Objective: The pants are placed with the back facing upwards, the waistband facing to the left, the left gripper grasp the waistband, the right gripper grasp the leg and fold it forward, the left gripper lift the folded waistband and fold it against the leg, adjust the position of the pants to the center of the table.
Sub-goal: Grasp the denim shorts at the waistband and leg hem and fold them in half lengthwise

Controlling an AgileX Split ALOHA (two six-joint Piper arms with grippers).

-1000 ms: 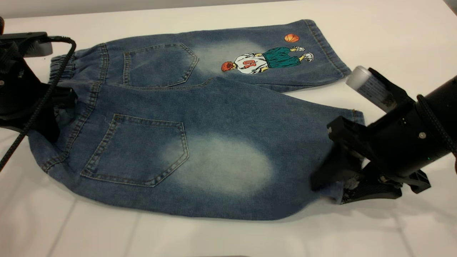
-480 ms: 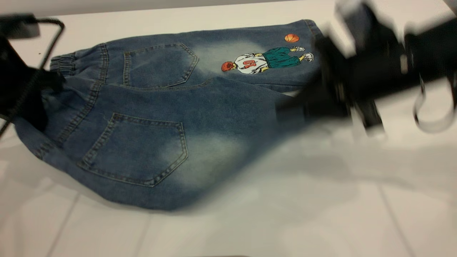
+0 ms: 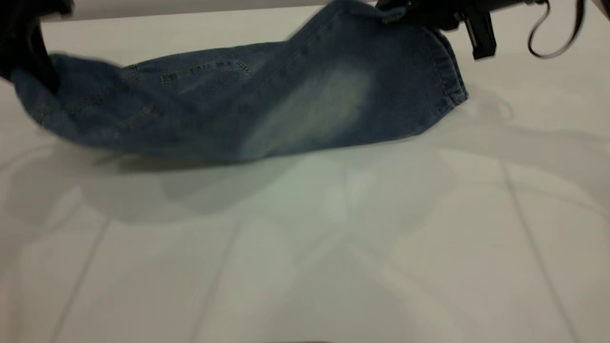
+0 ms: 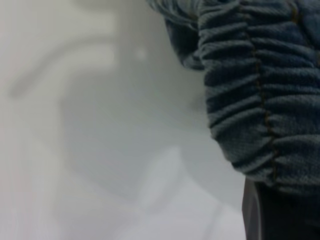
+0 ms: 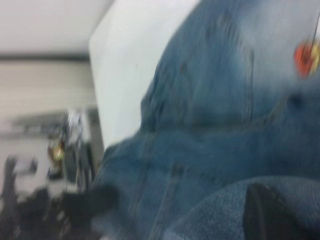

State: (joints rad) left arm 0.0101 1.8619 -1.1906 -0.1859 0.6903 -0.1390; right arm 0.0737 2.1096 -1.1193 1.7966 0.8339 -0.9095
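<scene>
Two black claw tools hold the blue denim pants (image 3: 267, 109) off the white matte surface (image 3: 305, 247) so the near half can swing forward: the left tool (image 3: 24, 43) clamped on the ruched waistband (image 4: 255, 100), the right tool (image 3: 429, 12) clamped on the pale-patched leg (image 3: 343, 90), raised at the far edge.

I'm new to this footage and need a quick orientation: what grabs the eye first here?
The pants, blue denim with a pale faded patch, hang lifted across the far side of the table. The left gripper holds the ruched waistband at the far left, and the right gripper holds the leg up at the far right.
</scene>
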